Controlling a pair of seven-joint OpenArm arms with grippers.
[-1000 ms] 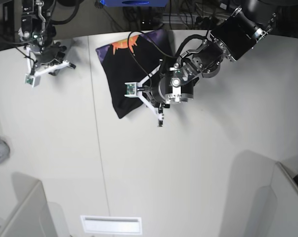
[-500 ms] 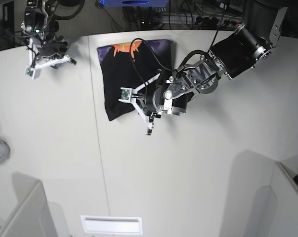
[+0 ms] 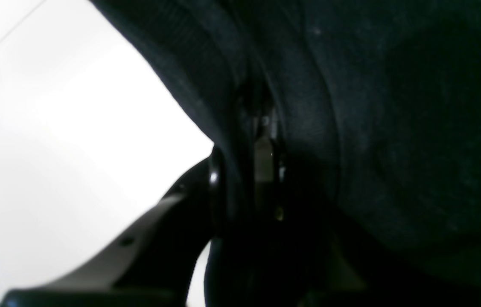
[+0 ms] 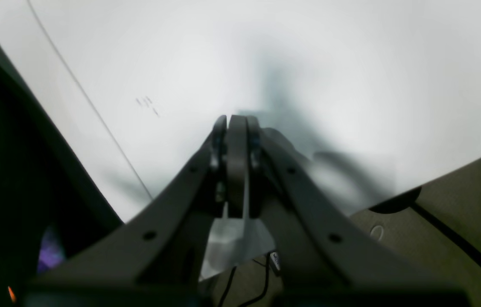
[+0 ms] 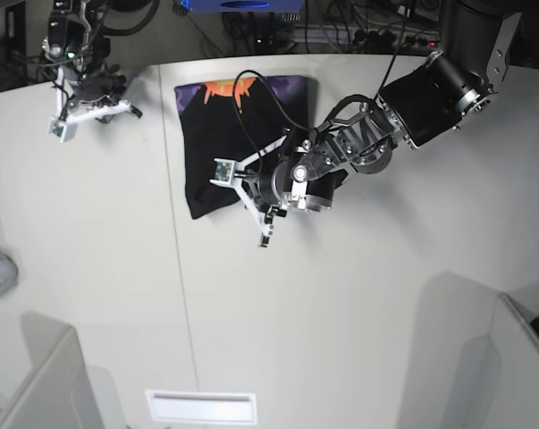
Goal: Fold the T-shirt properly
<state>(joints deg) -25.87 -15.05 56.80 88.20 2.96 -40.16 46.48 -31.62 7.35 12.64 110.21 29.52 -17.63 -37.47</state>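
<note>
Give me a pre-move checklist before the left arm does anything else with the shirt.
1. Left pincer contact with T-shirt: its body is against the cloth; grip cannot tell.
2. Right pincer empty and shut: ok.
3. Right pincer off the shirt, over bare table: ok.
4. Shirt folded into a compact block: ok.
5. Print showing only along the far edge: ok.
6. Cable across shirt snag-free: cannot tell.

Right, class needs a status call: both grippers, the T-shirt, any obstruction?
Left gripper low at the folded T-shirt edge, grip unclear. Right gripper shut, empty, off the cloth. T-shirt bunched up at the left gripper, print showing at far edge. Nothing obstructing.
</note>
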